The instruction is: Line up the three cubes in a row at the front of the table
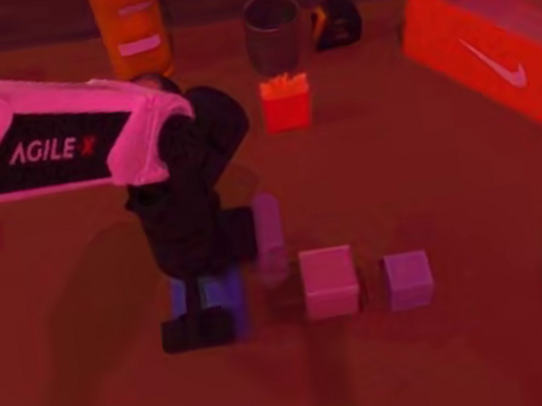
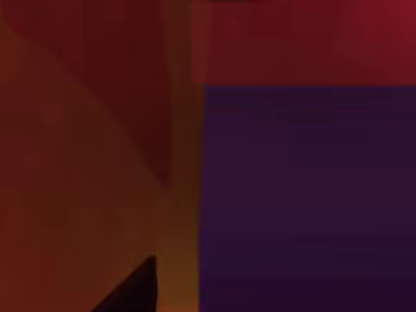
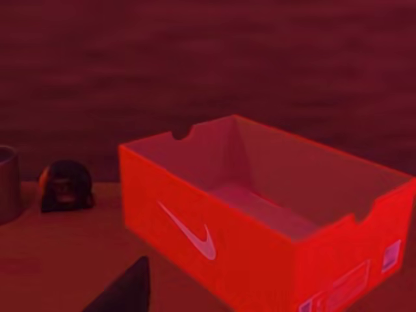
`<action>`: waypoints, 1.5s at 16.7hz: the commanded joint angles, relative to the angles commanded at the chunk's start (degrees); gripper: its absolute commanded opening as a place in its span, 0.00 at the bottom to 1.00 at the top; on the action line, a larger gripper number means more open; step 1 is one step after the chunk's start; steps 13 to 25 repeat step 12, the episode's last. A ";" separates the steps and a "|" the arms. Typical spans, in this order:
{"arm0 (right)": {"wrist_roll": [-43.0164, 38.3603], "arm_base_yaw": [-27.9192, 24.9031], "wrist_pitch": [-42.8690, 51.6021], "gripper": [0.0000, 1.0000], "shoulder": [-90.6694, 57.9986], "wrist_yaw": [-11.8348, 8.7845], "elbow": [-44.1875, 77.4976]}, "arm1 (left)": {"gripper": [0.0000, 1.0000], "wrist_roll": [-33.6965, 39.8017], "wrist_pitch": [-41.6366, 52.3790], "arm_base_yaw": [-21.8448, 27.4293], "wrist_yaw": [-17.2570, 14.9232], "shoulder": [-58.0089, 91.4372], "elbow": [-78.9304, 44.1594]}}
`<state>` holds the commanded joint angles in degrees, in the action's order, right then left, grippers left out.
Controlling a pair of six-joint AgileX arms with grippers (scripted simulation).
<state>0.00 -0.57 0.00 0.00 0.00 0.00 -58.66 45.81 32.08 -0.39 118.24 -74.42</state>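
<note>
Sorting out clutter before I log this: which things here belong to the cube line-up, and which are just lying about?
Job:
blue cube, under the left end effector
white cube
small cube
table

Lying about:
shoebox
fries box
cup
black tape measure
orange bottle

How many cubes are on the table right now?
3, in a row near the front: blue cube under the left hand, white cube in the middle, smallest cube rightmost.
</note>
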 joint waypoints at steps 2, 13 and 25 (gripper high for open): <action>0.00 0.00 0.00 1.00 0.00 0.00 0.00 | 1.00 -0.02 0.20 -0.13 0.00 -0.14 -0.14; 0.00 0.00 0.00 1.00 0.00 0.00 0.00 | 1.00 0.12 14.35 -1.25 0.04 -6.07 -8.33; 0.00 0.00 0.00 1.00 0.00 0.00 0.00 | 1.00 0.12 14.35 -1.25 0.04 -6.07 -8.33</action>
